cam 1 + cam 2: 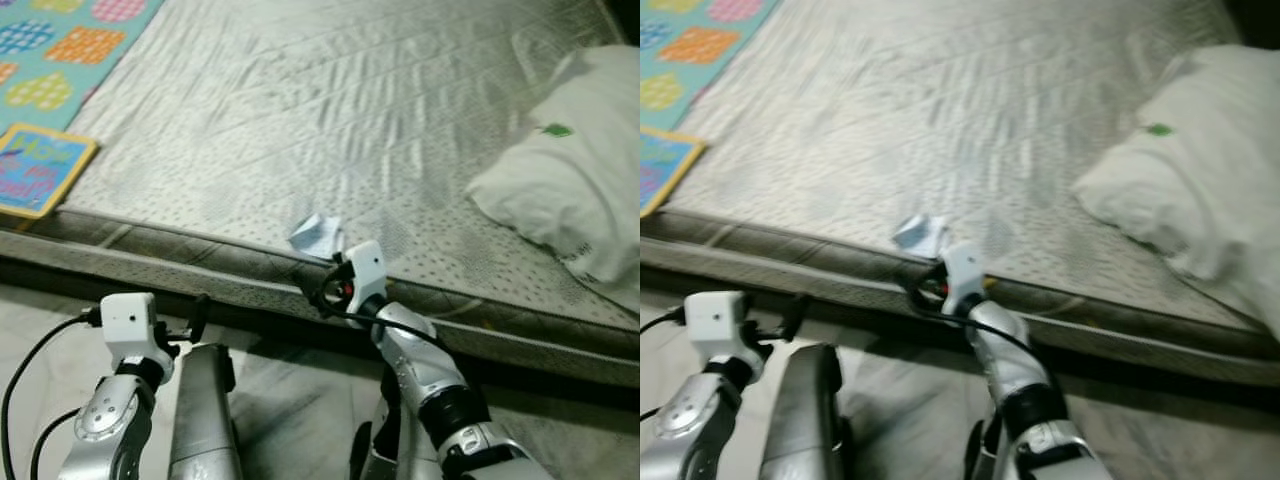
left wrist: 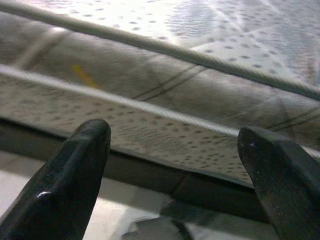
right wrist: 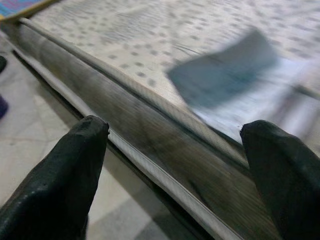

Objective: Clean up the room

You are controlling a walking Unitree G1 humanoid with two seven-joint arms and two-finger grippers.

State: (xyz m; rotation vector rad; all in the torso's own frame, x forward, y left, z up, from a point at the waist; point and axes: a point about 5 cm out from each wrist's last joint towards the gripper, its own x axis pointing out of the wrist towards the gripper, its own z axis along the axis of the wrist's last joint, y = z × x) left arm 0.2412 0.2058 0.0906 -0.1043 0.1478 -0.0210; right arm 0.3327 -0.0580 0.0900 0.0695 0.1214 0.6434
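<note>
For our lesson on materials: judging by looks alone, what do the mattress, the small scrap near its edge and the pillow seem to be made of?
Mattress: quilted woven fabric with a slight sheen; stitched ripples, dotted print and a corded edge show.
Scrap: probably thin paper or wrapper, pale bluish white, creased and standing up; blur leaves it open.
Pillow: soft white cloth, matte, with loose folds.

Crumpled pale-blue paper scrap [image 1: 316,236], seemingly wrinkled, lying near mattress [image 1: 330,120] edge
</note>
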